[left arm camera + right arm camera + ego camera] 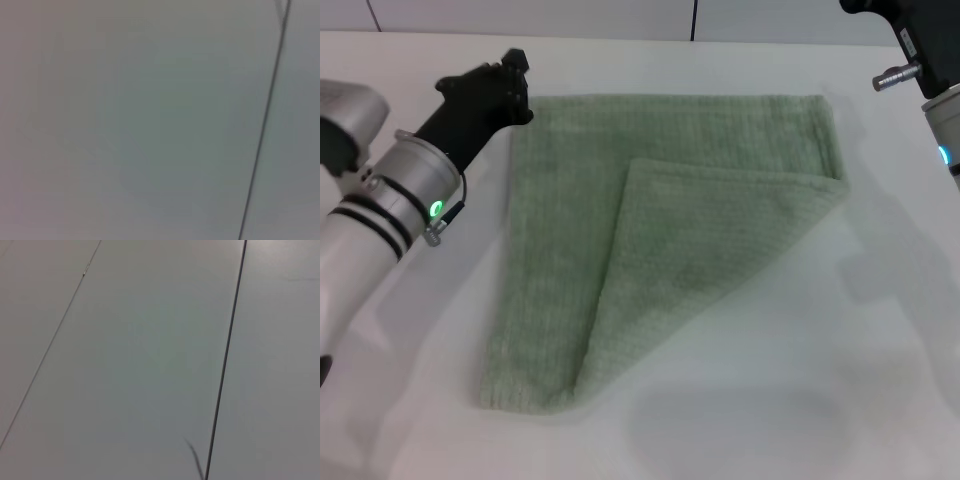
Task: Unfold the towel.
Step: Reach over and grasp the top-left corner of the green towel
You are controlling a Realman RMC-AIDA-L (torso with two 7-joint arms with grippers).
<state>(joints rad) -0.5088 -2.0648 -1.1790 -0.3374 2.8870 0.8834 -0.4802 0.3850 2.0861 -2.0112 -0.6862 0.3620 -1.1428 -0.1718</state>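
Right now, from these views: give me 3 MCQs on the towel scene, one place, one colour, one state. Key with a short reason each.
1. Where is the left end effector?
A. By the towel's far left corner
B. Over the towel's near edge
C. On the folded flap

2. What colour is the towel?
A. Dark blue
B. Pale sage green
C. Red

3. What state is the towel in?
A. Rolled into a tube
B. Spread fully flat
C. Partly folded, one corner turned over diagonally onto the rest

Key:
1 A, the head view shows the black end effector beside the far left corner.
2 B, the cloth reads pale green against the white table.
3 C, a triangular flap lies over the lower layer, its tip pointing to the far left.

The right arm sits at the far right, off the towel.
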